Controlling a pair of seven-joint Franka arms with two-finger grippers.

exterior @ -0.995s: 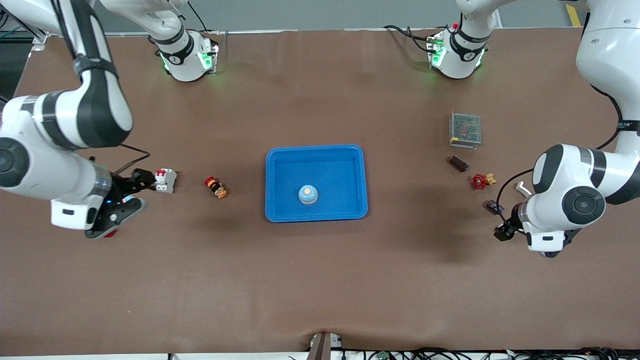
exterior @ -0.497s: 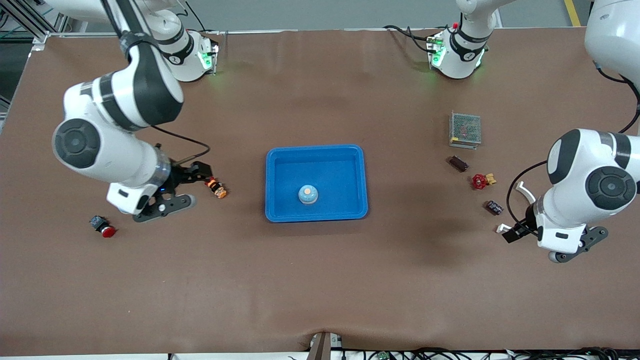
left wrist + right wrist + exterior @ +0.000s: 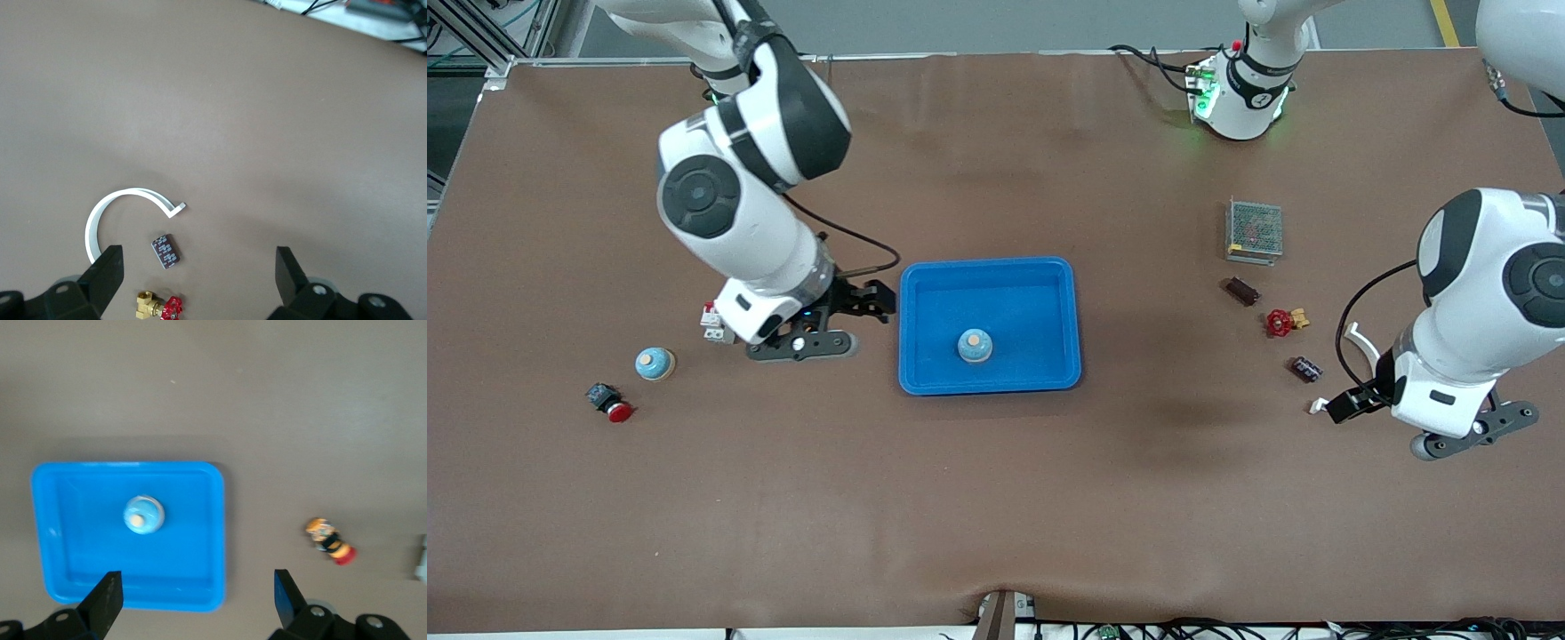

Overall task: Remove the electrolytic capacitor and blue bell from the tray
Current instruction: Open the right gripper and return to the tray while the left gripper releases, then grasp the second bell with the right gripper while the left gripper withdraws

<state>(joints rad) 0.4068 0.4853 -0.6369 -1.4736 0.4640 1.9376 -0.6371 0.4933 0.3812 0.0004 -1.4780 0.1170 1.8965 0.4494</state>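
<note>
A blue bell (image 3: 975,345) sits in the blue tray (image 3: 989,276); both show in the right wrist view, the bell (image 3: 143,515) in the tray (image 3: 200,540). A second blue bell (image 3: 655,363) stands on the table toward the right arm's end. A small dark capacitor (image 3: 1307,368) lies toward the left arm's end, also in the left wrist view (image 3: 166,251). My right gripper (image 3: 869,302) is open and empty over the tray's edge (image 3: 197,600). My left gripper (image 3: 1343,407) is open and empty above the table beside the capacitor (image 3: 199,270).
A red-handled brass valve (image 3: 1282,321), a dark block (image 3: 1241,291), a mesh box (image 3: 1255,230) and a white curved strip (image 3: 120,213) lie by the capacitor. A white breaker (image 3: 711,322), a red push button (image 3: 609,402) and an orange-red button (image 3: 330,542) lie toward the right arm's end.
My right arm has swung from its end of the table to the tray's edge, uncovering the second bell and the red push button. My left gripper has drifted away from the capacitor.
</note>
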